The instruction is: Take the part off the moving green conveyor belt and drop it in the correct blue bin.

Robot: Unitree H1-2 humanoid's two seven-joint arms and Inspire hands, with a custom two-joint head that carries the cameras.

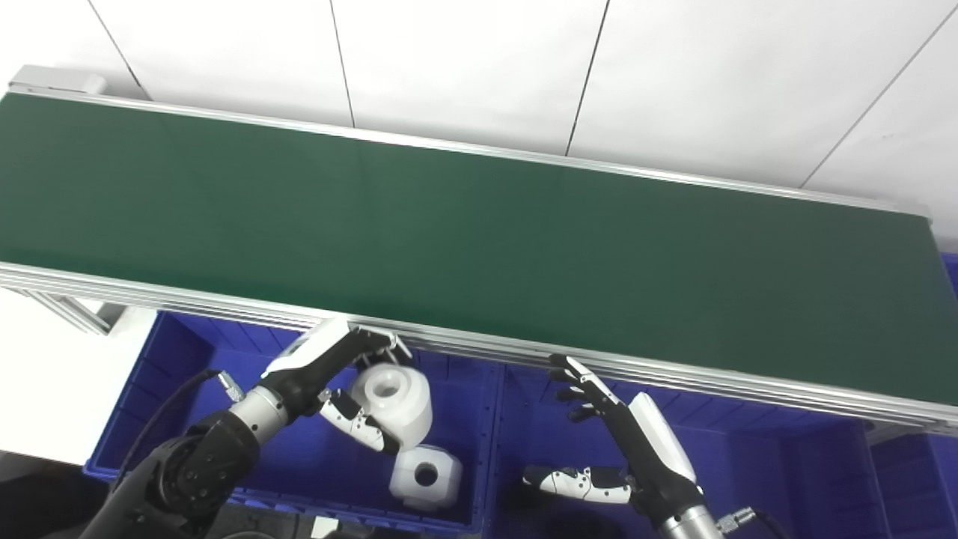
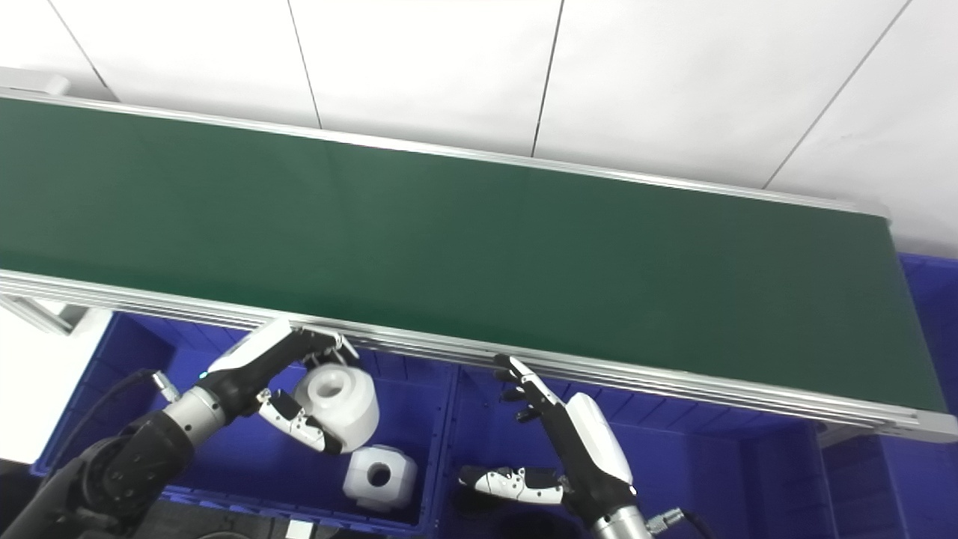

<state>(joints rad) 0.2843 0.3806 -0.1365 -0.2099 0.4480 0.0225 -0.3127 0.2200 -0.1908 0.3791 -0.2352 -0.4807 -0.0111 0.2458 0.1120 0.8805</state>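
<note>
Industrial sorting cell, long green conveyor belt [image 1: 479, 247] on aluminium rails, blue plastic bins [image 1: 172, 374] beneath, white panelled wall [image 1: 464, 60]

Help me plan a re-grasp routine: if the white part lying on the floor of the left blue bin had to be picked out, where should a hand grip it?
Grip the loose white part across two opposite flat side faces, coming from above; its hole faces up, and the bin walls probably block sideways approaches.

Bright, even overhead light washes the white wall [image 1: 464, 60] close to overexposure, with no hard shadows on it. The green conveyor belt [image 1: 479, 232] reads matte and darkens slightly toward its right end. Soft highlights run along its aluminium rail [image 1: 673, 374]. The blue bins [image 2: 748, 464] beneath sit in shade. Focus is slightly soft overall.
</note>
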